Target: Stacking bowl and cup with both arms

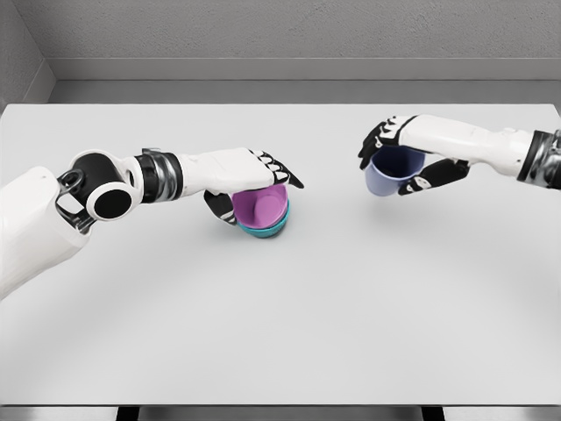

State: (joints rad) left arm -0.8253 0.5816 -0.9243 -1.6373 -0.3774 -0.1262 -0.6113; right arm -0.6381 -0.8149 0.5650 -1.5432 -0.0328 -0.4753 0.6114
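A pink bowl [260, 207] sits nested inside a teal bowl [266, 229] on the white table [289, 333], left of the middle. My left hand [254, 186] is over them, fingers above the pink bowl's rim and thumb under its left side, grasping it. To the right, a blue-lilac cup [392, 170] hangs in the air above the table, tilted slightly. My right hand [405, 163] is shut on it, fingers over the far rim and thumb along the near right side.
The table's far edge is a little short of a grey wall at the back. The near edge runs along the bottom of the view, with dark table legs showing below it.
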